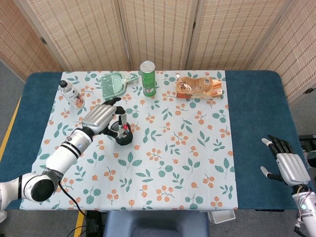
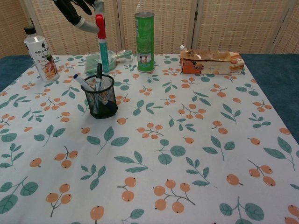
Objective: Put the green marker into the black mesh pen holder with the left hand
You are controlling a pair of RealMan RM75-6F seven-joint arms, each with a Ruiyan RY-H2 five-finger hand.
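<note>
So the left hand (image 1: 100, 118) is up over the black mesh pen holder (image 2: 99, 96), gripping the green marker (image 2: 103, 46) near its red-capped top, and the marker hangs pretty much upright with its lower end above the holder's rim, toward the back side of it in the chest view. Can't tell whether the tip is actually inside the rim or only above it. The holder sits on the left half of the bench (image 1: 256, 103), on the floral cloth (image 1: 163, 158), with a couple of pens (image 2: 85, 83) already sticking out of it. The right hand (image 1: 288, 165) is way over by the right edge near the front right corner, fingers spread, holding nothing, hovering over the blue part. Along the back edge there's a green can (image 2: 145, 41) around the middle, a mint dustpan (image 1: 114, 82) left of it, and an orange snack box (image 2: 211, 62) to the right. A white bottle (image 2: 42, 53) stands near the back left corner, well apart from the holder.
</note>
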